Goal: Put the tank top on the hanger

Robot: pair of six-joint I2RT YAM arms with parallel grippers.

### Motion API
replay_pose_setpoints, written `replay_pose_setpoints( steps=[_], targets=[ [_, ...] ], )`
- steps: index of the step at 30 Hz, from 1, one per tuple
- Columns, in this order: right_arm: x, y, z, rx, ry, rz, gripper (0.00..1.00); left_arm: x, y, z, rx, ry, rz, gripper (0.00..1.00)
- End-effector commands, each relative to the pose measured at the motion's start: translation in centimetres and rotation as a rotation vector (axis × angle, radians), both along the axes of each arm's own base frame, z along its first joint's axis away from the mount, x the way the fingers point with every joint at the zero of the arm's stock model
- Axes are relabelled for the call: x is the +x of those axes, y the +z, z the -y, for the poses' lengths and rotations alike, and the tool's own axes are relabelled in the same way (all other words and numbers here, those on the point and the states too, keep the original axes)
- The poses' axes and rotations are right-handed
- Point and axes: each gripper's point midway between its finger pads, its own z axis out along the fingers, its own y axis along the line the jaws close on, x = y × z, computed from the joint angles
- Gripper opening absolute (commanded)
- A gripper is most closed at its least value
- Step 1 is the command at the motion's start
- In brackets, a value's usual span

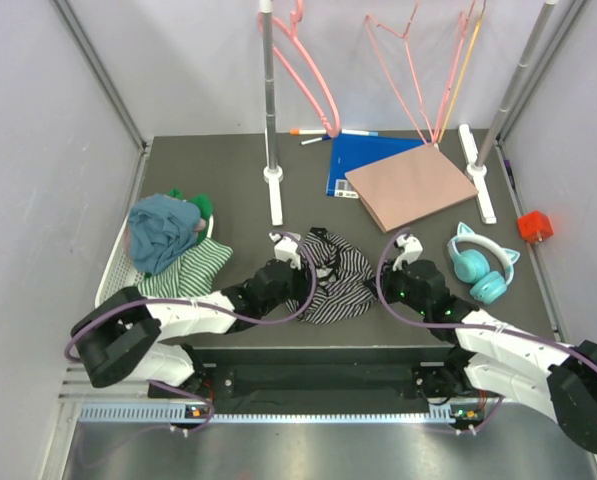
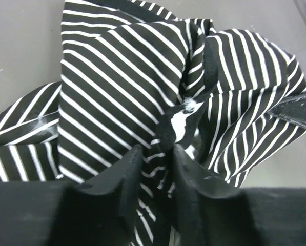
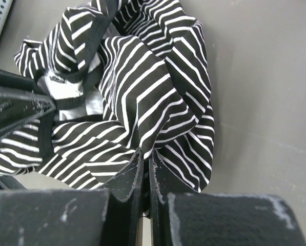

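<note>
The black-and-white striped tank top [image 1: 338,275] lies crumpled on the dark table between my two grippers. My left gripper [image 1: 300,270] is at its left side; in the left wrist view the gripper [image 2: 157,151] is closing on a bunched fold of the tank top [image 2: 117,77]. My right gripper [image 1: 383,283] is at its right side; in the right wrist view the gripper [image 3: 146,154] is pinched shut on the edge of the tank top [image 3: 147,87]. The thick pink hanger [image 1: 313,75] hangs at the back by the left post, far from both grippers.
A teal cloth [image 1: 163,230] and a green-striped garment [image 1: 193,265] lie in a white basket [image 1: 113,268] at left. Teal cat-ear headphones [image 1: 481,262], a brown pad [image 1: 410,185], a blue folder [image 1: 350,160] and a red block [image 1: 535,226] lie right. Thin wire hangers [image 1: 398,60] hang at the back.
</note>
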Motion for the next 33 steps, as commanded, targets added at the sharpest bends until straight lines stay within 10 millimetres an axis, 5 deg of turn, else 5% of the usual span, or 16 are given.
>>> replay_pose_setpoints(
  steps=[1,4,8,10,14,16,20,22,23,24,27,28,31,33],
  targets=[
    [0.0,0.6,-0.2,0.022,-0.006,0.018,0.01,1.4,3.7,2.5,-0.131,-0.012,0.070,0.22],
    [0.4,1.8,-0.4,0.020,0.002,0.042,0.01,2.1,4.2,2.2,-0.123,0.010,0.093,0.00],
    [3.0,5.4,0.6,-0.057,-0.079,0.116,0.00,5.1,8.3,0.8,-0.121,0.081,0.168,0.00],
    [4.3,9.5,0.6,-0.079,-0.097,0.193,0.00,7.2,11.8,-1.2,-0.147,0.128,0.225,0.00],
    [6.3,18.2,1.5,-0.093,-0.162,0.351,0.00,10.4,23.1,-5.0,-0.284,0.197,0.413,0.00],
    [6.5,22.9,1.6,-0.066,-0.168,0.439,0.00,10.6,29.1,-6.5,-0.308,0.204,0.536,0.00],
    [5.7,26.7,2.4,-0.008,-0.189,0.526,0.00,8.7,34.5,-8.2,-0.292,0.192,0.682,0.00],
    [5.1,25.1,2.8,0.014,-0.196,0.513,0.02,7.9,33.9,-9.0,-0.284,0.201,0.679,0.00],
    [5.0,23.8,2.9,0.013,-0.201,0.493,0.03,7.9,31.2,-9.3,-0.260,0.211,0.635,0.00],
    [4.9,22.3,3.0,0.011,-0.204,0.469,0.06,6.9,30.5,-9.8,-0.284,0.216,0.621,0.00],
    [4.3,14.3,3.2,-0.050,-0.205,0.312,0.47,5.3,22.2,-8.8,-0.260,0.134,0.474,0.02],
    [3.9,10.4,3.5,-0.091,-0.208,0.231,0.65,4.5,17.4,-8.2,-0.225,0.085,0.396,0.25],
    [2.5,4.7,4.1,-0.161,-0.199,0.107,0.75,2.0,9.8,-6.6,-0.221,-0.023,0.197,0.67],
    [1.8,3.8,4.3,-0.173,-0.180,0.080,0.76,1.6,7.0,-7.0,-0.187,-0.006,0.137,0.83]
  ],
)
